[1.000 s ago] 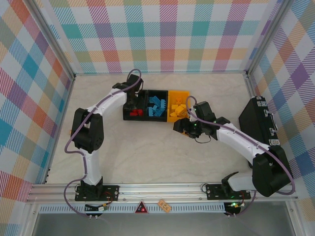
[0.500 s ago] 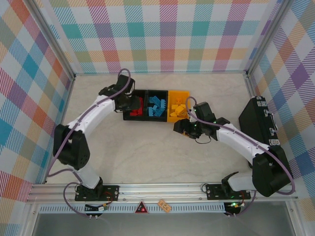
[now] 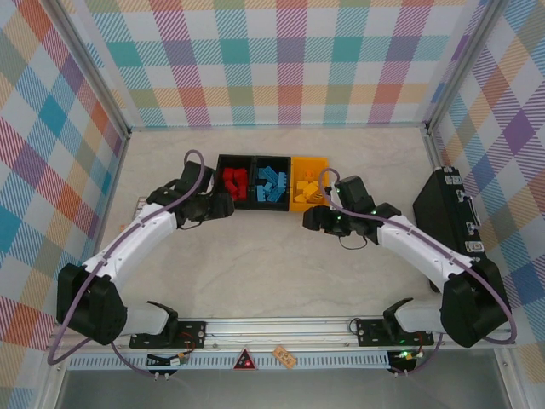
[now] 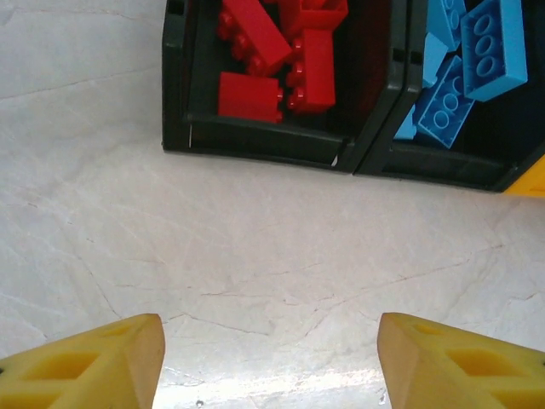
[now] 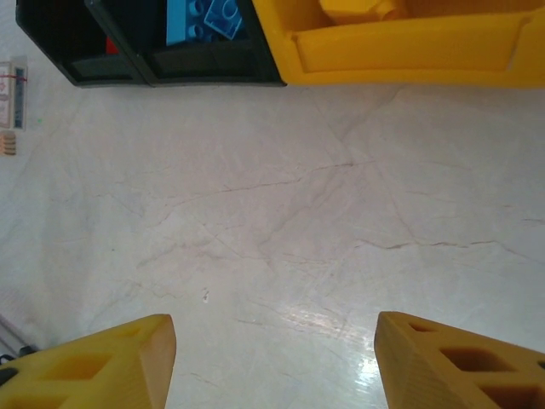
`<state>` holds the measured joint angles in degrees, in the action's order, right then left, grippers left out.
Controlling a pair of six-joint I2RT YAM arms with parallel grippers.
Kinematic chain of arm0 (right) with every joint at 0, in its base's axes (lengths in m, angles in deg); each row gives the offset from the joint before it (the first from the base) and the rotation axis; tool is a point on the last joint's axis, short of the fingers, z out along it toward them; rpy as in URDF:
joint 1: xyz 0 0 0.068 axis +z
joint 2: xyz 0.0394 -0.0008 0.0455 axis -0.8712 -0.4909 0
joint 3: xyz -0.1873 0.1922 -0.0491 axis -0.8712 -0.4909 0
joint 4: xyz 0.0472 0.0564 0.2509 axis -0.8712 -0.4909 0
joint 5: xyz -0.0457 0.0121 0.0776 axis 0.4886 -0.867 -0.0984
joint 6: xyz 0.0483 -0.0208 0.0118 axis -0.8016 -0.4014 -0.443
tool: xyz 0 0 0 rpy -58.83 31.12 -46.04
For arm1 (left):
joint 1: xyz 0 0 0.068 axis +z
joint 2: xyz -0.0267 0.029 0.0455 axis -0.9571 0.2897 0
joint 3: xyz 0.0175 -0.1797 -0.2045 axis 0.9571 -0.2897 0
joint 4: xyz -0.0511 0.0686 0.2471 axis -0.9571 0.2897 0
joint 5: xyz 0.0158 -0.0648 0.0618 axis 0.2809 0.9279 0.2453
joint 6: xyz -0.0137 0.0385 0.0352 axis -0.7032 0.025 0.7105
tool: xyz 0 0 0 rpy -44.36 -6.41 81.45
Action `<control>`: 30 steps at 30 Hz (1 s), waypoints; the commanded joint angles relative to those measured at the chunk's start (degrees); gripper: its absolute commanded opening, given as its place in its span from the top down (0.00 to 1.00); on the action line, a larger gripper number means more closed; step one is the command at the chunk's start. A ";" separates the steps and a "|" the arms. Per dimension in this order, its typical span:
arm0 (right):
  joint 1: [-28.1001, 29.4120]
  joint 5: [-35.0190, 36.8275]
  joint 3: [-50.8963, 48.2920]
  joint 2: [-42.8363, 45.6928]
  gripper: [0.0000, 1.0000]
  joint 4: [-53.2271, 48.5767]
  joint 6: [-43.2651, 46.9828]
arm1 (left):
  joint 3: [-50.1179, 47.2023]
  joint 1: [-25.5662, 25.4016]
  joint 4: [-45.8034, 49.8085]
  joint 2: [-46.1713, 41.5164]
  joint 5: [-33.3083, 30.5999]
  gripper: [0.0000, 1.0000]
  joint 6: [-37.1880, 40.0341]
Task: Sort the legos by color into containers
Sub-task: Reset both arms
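Left gripper (image 4: pixel 268 341) and right gripper (image 5: pixel 272 341): fingers spread, nothing pinched.
Containers (image 4: pixel 255 143) just ahead of both: red legos (image 4: pixel 255 51) dead ahead of left, blue legos (image 4: pixel 477 60) ahead-right; yellow bin (image 5: pixel 400 51) ahead of right (yellow legos (image 5: pixel 358 8) inside).

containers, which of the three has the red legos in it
The black bin at the left end of the row holds the red legos. The middle black bin holds blue legos, the yellow bin yellow legos.
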<state>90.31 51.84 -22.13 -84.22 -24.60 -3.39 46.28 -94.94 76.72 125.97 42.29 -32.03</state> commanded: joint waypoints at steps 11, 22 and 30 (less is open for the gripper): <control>0.30 19.60 4.21 4.14 0.01 -2.88 6.30 | -6.40 3.03 -6.73 -3.30 -14.02 0.00 -3.02; -3.25 51.96 -6.84 5.53 0.01 14.07 15.59 | -10.74 5.64 -24.94 -0.02 -28.46 0.00 7.24; -7.19 59.28 -11.78 0.50 0.01 25.24 21.01 | -18.41 13.25 -37.28 4.77 -28.46 0.00 11.65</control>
<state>84.04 106.02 -31.92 -82.04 -7.62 14.31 31.01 -84.32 46.64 130.32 14.79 -22.24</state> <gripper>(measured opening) 0.990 0.995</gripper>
